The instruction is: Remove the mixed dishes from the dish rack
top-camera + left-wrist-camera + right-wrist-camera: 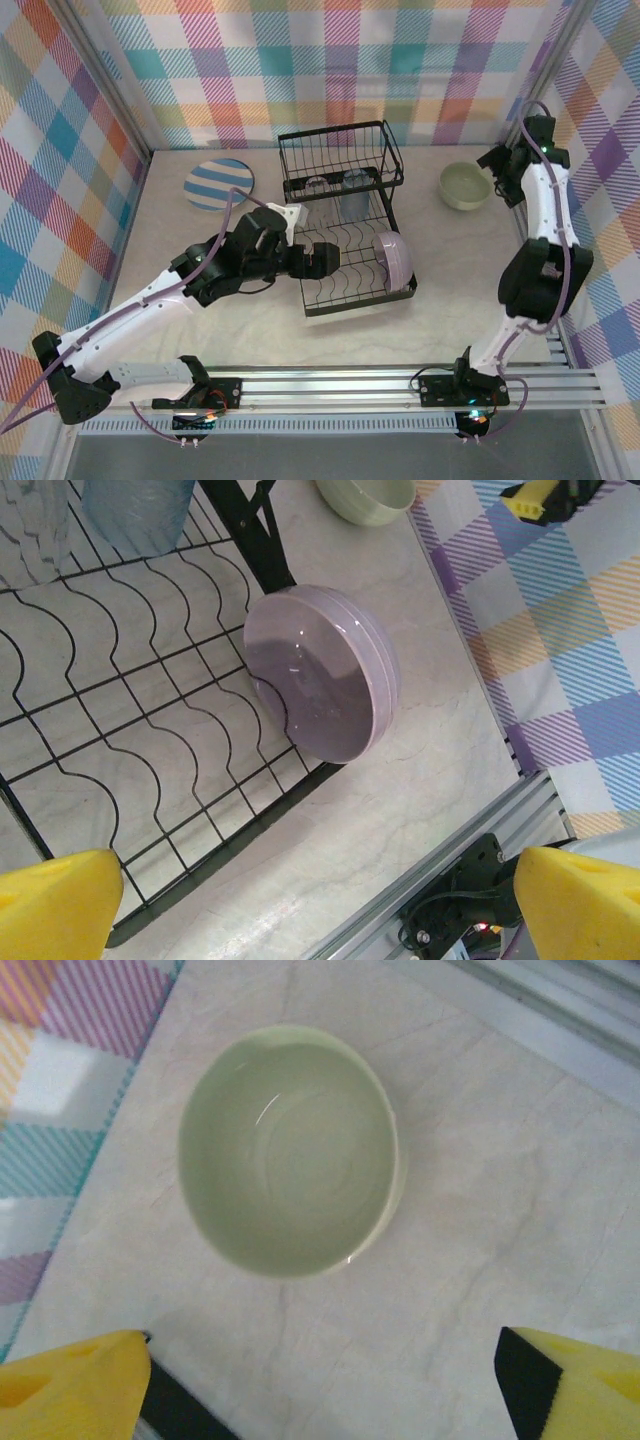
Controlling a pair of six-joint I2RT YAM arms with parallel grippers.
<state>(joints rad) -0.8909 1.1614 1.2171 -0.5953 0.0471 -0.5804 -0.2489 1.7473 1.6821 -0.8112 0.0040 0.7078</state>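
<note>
Right fingers (70, 1380) are standing wide apart, gripping nothing, with one pale green bowl (290, 1150) sitting upright on the bench (500, 1210) just ahead of them. Left fingers (60, 905) are spread wide and empty too, facing one lavender bowl (320, 675) that is leaning on edge in the dish rack (120, 730). One grey-blue tumbler (135, 515) is standing farther beyond. One striped plate (219, 184) is lying on the bench, well apart from both pairs of fingers.

Top camera looks down from behind. Left wrist camera nears a glossy lavender bowl (320, 675); the right's faces straight down on a pale green bowl (290, 1150), shared by all, 2 o'clock overhead.
</note>
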